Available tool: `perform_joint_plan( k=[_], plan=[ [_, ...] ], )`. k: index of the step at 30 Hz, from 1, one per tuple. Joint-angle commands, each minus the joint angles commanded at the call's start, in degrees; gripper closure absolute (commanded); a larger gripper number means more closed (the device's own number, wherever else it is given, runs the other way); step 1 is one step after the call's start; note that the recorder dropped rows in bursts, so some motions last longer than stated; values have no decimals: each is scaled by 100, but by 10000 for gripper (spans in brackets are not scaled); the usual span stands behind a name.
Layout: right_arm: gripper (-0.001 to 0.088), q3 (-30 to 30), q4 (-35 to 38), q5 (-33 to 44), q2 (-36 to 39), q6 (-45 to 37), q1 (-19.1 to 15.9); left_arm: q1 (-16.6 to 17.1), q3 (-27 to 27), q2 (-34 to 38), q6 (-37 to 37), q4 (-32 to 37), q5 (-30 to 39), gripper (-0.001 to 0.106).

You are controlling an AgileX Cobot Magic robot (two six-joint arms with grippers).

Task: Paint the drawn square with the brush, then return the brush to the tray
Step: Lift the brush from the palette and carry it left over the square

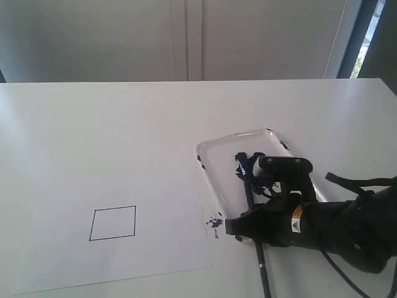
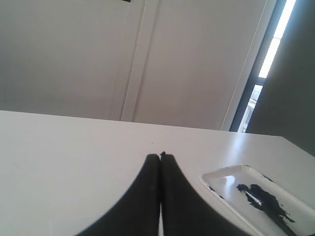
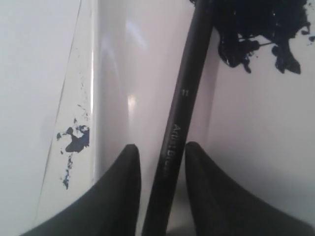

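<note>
The drawn square (image 1: 113, 223) is an empty black outline on the white paper at the front left. To its right stands the tray (image 1: 217, 162), with a dark paint blob (image 1: 243, 164) in it. The brush (image 1: 249, 186) lies from that blob across the tray's near rim towards the table's front. My right gripper (image 1: 247, 217) is down over the tray's near end, open. In the right wrist view the brush (image 3: 184, 103) runs between the right gripper's (image 3: 161, 145) fingers with a narrow gap on each side. My left gripper (image 2: 160, 156) is shut and holds nothing, away from the tray (image 2: 212, 178).
The paper sheet (image 1: 155, 198) covers the table's front left, its right edge beside the tray. Dark paint specks (image 1: 214, 222) mark that edge. A black cable (image 1: 347, 181) loops off the right arm. A white wall stands behind the table.
</note>
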Motion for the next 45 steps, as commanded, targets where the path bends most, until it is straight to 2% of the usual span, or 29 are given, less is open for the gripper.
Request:
perform_joint_plan(
  k=[2,5,7,12,17,24,28,36,39,45],
  plan=[
    [871,0,72,138,0,10,0,0,0,0,0,0,0,1053],
    [868,0,72,218,-116,10,0,0,0,0,0,0,0,1053],
    [868,0,72,292,-447,-5,60,0,0,0,0,0,0,1053],
    [868,-84,72,753,-1645,-148,533,0,0,0,0,0,11,1053],
    [868,-480,61,1735,-2059,-406,1005,0,0,0,0,0,11,1053],
    [868,-1302,49,2900,-1994,-803,1658,0,0,0,0,0,11,1053],
    [868,-1882,49,3617,-1791,-874,1885,0,0,0,0,0,11,1053],
    [868,-3045,21,5199,-781,-991,2106,0,0,0,0,0,11,1053],
    [868,-3332,21,5403,-623,-1091,2227,0,0,0,0,0,11,1053],
    [868,-3998,130,6368,-420,-1419,2383,0,0,0,0,0,11,1053]
  ],
)
